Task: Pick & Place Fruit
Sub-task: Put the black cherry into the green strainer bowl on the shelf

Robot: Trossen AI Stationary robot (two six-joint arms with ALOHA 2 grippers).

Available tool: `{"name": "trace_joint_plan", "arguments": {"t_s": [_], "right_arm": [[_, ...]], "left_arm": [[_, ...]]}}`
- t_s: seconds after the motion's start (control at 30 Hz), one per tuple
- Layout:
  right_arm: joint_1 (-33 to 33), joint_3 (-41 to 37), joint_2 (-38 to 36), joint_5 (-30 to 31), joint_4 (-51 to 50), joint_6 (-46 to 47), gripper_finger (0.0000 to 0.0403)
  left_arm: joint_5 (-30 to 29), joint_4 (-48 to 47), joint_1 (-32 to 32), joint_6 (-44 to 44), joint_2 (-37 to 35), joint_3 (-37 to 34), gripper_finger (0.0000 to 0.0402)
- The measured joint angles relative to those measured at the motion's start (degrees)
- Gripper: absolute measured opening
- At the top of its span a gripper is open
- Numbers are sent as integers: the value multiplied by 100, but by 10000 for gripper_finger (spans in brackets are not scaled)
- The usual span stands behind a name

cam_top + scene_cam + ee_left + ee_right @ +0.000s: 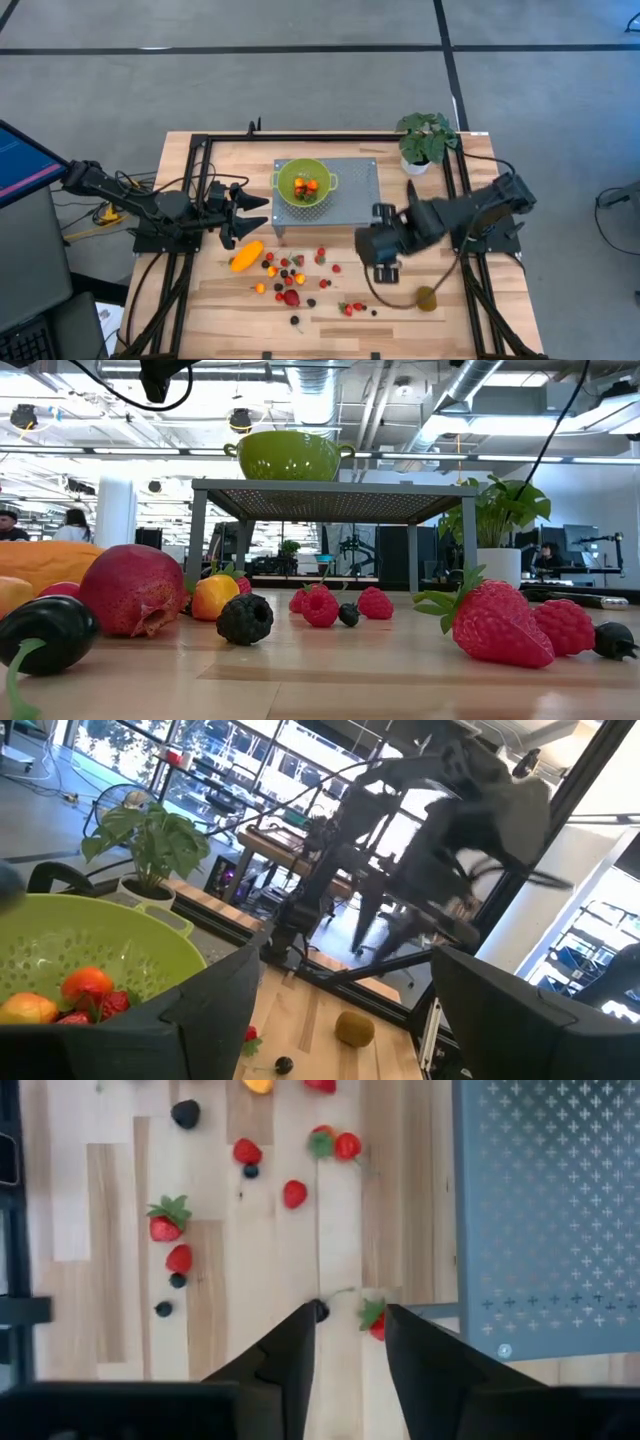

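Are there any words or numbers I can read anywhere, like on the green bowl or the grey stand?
No readable text in any view.
Green bowl: plain, no label.
Grey stand: only a pattern of small punched cross-shaped holes, not writing; a small round mark near its corner in the right wrist view is too small to read.
White plant pot: no writing.
Screen at the left edge: coloured bands, nothing legible.
Room signs behind the table: too blurred to read.

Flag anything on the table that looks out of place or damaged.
The red round fruit shows only its natural brownish crown, not damage, at its lower edge in the low view. Berries lie scattered loose on the wood; nothing else stands out.
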Motion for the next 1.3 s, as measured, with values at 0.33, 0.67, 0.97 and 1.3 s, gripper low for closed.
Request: {"name": "trace_joint_plan", "arguments": {"t_s": [0.33, 0.67, 0.97, 1.3], "right_arm": [[963, -1403, 4, 1032, 1185, 1106, 127], [1087, -3137, 9, 1049, 2352, 2178, 179], [885, -4241, 9, 1047, 3837, 2410, 219], [650, -4916, 9, 1009, 4714, 2422, 223]], "left_arm": [[1, 33, 0, 0, 0, 0, 291], [1, 34, -1, 0, 0, 0, 291], [0, 39, 1, 0, 0, 0, 291], [-1, 45, 1, 0, 0, 0, 291]]}}
